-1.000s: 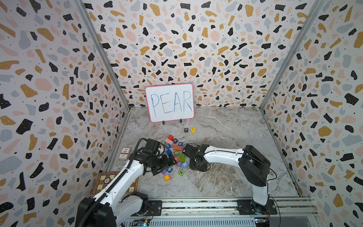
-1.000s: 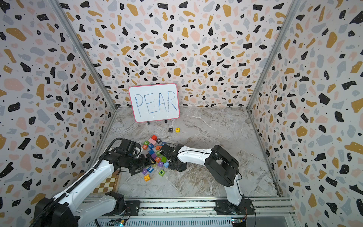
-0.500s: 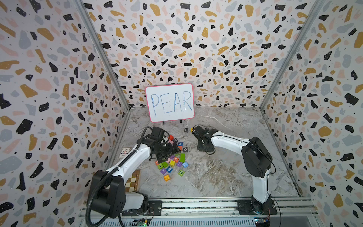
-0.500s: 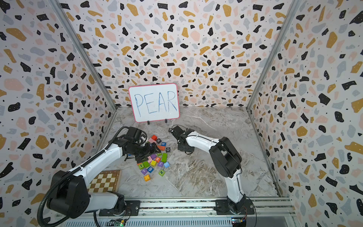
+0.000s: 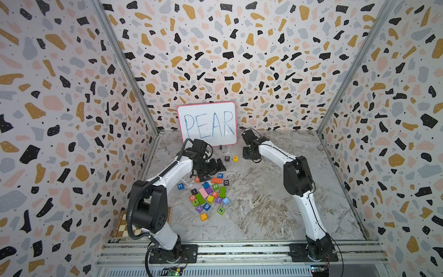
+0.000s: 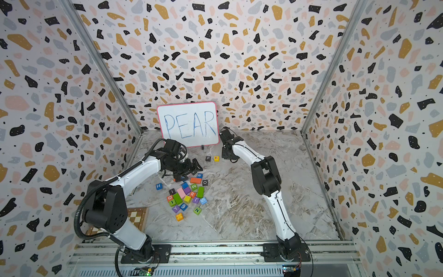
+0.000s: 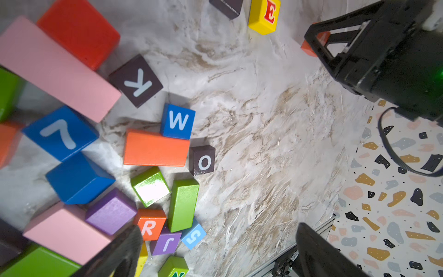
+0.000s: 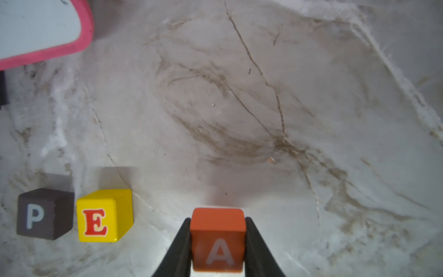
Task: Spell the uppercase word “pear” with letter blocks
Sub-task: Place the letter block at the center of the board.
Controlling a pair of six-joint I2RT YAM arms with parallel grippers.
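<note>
On marble (image 8: 239,96), right claw (image 8: 218,221) pinches the orange, white-lettered A block (image 8: 218,242).

High stereo overview (wrist views close)

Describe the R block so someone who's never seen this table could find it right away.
Start at the whiteboard reading PEAR, then come forward to the heap of coloured blocks. Near its middle, beside a long green block, lies the R block: the only orange-red cube with a white R.
</note>
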